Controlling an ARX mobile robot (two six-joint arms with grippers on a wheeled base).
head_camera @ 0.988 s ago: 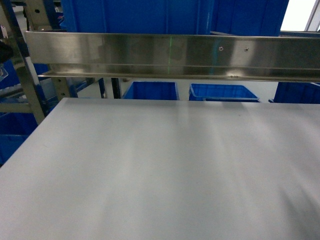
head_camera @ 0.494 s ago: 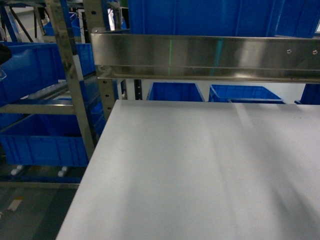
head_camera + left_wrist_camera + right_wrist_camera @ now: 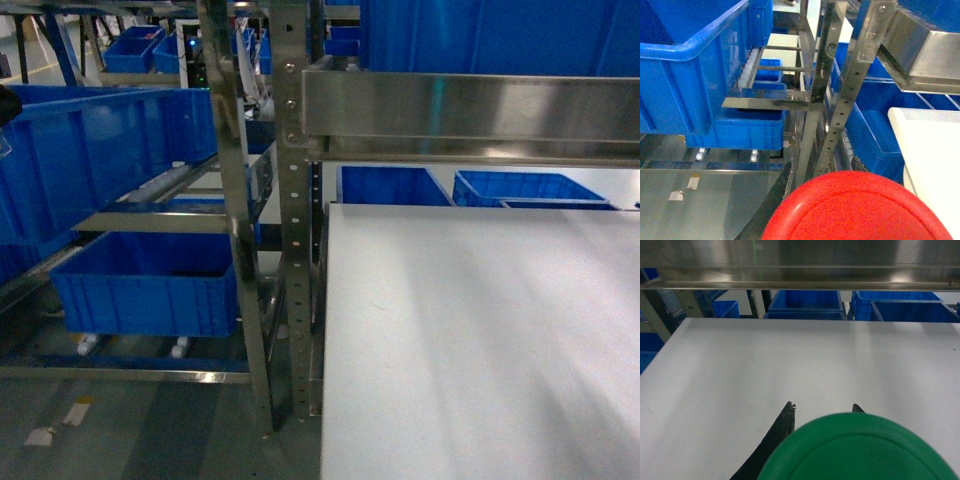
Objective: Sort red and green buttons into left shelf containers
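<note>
At my left tool [image 3: 820, 175]: one round red mushroom-cap button [image 3: 855, 207], clamped between dark jaws whose tips show at either side of the cap, which fills the bottom of the left wrist view.

At my right tool [image 3: 822, 410]: one round green button cap [image 3: 860, 450], gripped likewise between dark jaw tips, over the flat white table [image 3: 790, 360].

Outward from the left tool: steel perforated shelf uprights [image 3: 850, 100] just ahead, then the large deep blue ribbed plastic crates. One crate [image 3: 685, 75] sits on the upper roller level up and to the left; a second [image 3: 740, 130] sits lower, on the bottom rollers behind it.

Key relation: both crates lie forward and left of the red button, their long sides running away into the rack. My left arm is much the nearer; the right one faces the table and steel rail [image 3: 800, 275], well apart from the rack.

Change in head view: a second ago the table filled the frame. It now occupies only the right part [image 3: 480, 340], with the left shelf rack and its crates [image 3: 150, 290] swung into sight.
</note>
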